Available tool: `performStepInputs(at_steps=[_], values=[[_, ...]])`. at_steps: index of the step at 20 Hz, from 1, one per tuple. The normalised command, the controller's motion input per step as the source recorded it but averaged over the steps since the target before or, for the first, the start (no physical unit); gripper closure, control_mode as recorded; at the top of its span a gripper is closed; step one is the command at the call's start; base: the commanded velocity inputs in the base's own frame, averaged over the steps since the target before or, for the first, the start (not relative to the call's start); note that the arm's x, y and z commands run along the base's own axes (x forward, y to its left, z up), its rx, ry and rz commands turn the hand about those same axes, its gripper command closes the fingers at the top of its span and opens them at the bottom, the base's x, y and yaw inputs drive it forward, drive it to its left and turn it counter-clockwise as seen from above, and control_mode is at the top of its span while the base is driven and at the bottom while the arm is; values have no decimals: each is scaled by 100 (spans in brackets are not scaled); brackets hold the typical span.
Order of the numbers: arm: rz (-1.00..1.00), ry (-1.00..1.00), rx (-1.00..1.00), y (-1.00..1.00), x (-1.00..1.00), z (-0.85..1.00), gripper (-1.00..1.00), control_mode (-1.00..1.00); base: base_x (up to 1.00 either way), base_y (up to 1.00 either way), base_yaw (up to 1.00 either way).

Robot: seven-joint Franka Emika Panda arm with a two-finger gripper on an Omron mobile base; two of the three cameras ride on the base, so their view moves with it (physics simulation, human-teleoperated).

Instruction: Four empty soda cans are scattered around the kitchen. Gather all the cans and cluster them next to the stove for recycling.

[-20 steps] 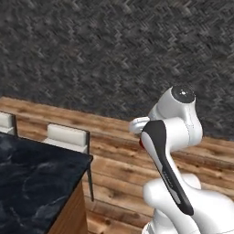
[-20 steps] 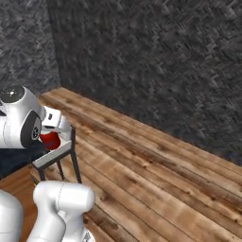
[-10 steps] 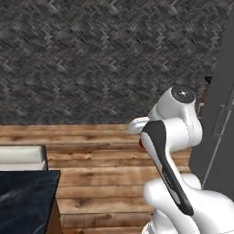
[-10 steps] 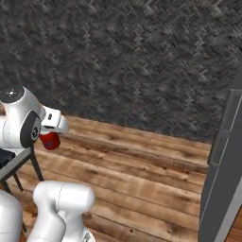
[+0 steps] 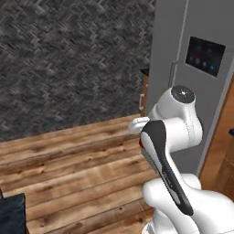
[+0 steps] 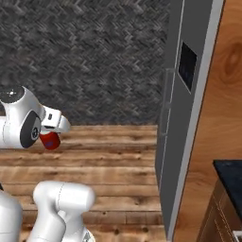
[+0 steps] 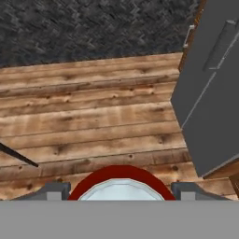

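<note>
Pincer: the pincer [image 7: 120,190] is closed part-way onto a red soda can [image 7: 119,179]; the silver top is seen between the two dark finger tips [image 7: 55,190] in the hand view.
Can: the soda can [image 6: 49,140] is carried tucked below the hand, well above the wood plank floor [image 6: 113,160], as seen in the right base view.
Step in hand: a carry toward the stove is judged to be under way; the can is best kept upright and the grip left unchanged while the base turns.
Caution: the tall grey refrigerator [image 5: 192,68] stands near on the right, so room is to be kept for the arm.
Far: the herringbone wall [image 5: 73,59] lies beyond the floor.
Change: the whole view has swung since the earlier pictures, so the base has turned; the black worktop [image 5: 11,212] has slid almost out at lower left, the refrigerator has come in, and the grip is unchanged.
</note>
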Motion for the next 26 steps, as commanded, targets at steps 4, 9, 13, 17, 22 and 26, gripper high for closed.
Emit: performStepInputs(at_steps=[4, 9, 13, 17, 22, 26], values=[[0, 0, 0, 0, 0, 0, 100, 100, -40, 0, -56], [0, 0, 0, 0, 0, 0, 100, 100, -32, 0, -52], [0, 0, 0, 0, 0, 0, 100, 100, -28, 0, -49], [0, 0, 0, 0, 0, 0, 100, 100, -24, 0, -47], [0, 0, 0, 0, 0, 0, 100, 100, -24, 0, -44], [0, 0, 0, 0, 0, 0, 100, 100, -20, 0, -40]])
